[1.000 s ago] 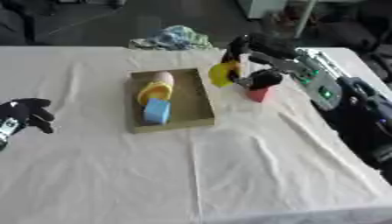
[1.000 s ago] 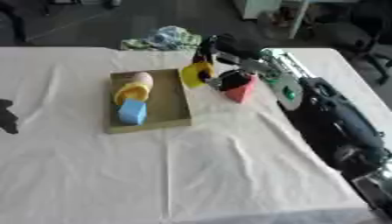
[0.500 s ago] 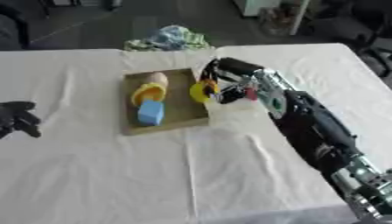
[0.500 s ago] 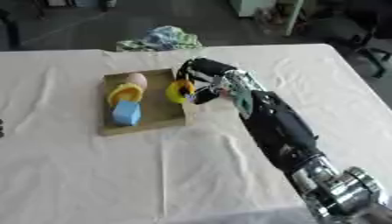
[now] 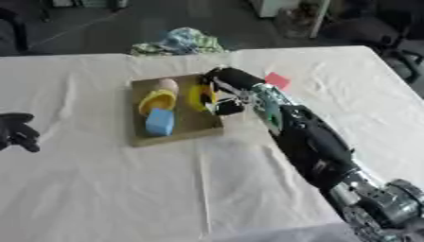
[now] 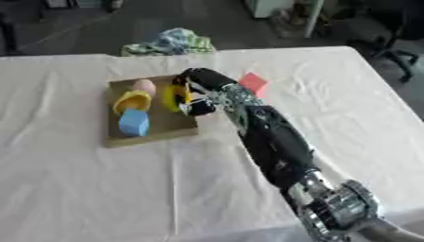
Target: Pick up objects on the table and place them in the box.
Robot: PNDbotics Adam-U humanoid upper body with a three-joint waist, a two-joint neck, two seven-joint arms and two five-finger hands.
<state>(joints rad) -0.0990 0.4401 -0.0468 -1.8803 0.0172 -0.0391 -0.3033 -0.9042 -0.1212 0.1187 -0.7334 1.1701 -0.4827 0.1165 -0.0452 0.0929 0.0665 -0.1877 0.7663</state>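
My right hand [image 5: 225, 91] reaches over the right part of the shallow brown box [image 5: 189, 127] and is opening to let go of a yellow round object [image 5: 198, 98]. Inside the box lie a yellow cup-like piece [image 5: 156, 100], a blue block [image 5: 160, 122] and a pale pink object [image 5: 168, 85]. A red block [image 5: 278, 80] stands on the white cloth just right of my hand. My left hand [image 5: 16, 133] shows at the far left edge with its fingers open, holding nothing.
A crumpled green and blue cloth [image 5: 181, 41] lies at the table's far edge. The white tablecloth [image 5: 124, 189] covers the whole table. Chairs and a dark floor show beyond the far edge.
The camera view has shifted. My right hand has carried the yellow object from beside the red block to above the box's right side.
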